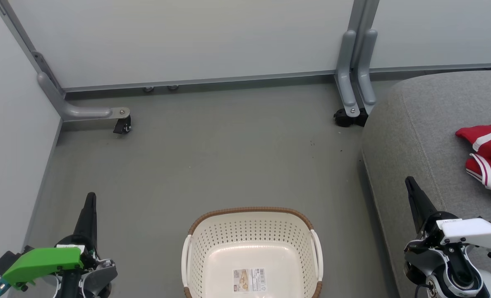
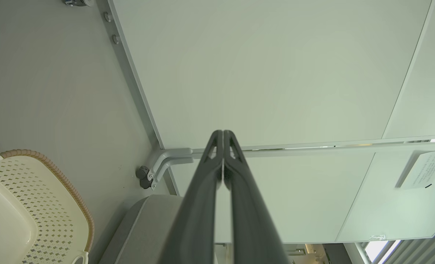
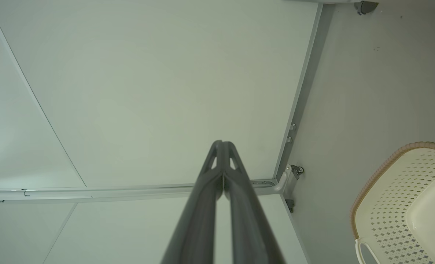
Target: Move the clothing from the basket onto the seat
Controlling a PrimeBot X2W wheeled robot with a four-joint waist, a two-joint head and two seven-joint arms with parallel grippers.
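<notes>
The cream perforated basket (image 1: 251, 231) with a brown rim stands on the floor at the bottom middle, holding nothing but a label sticker on its bottom. Red clothing (image 1: 489, 155) with white stripes lies bunched on the grey seat (image 1: 419, 136) at the right edge. My left gripper (image 1: 90, 198) is shut at the lower left, left of the basket, holding nothing. Over the seat's front edge my right gripper (image 1: 409, 181) is shut and holds nothing, apart from the clothing. The left wrist view has the basket (image 2: 37, 205), the seat's corner (image 2: 140, 227) and the shut gripper (image 2: 223, 132). In the right wrist view are the basket (image 3: 404, 198) and the shut gripper (image 3: 222, 143).
Pale partition panels (image 1: 187, 37) wall the space at the back and left. Their grey feet with black castors (image 1: 122, 125) (image 1: 346, 118) stick out onto the grey floor (image 1: 212, 157) between the panels and the basket.
</notes>
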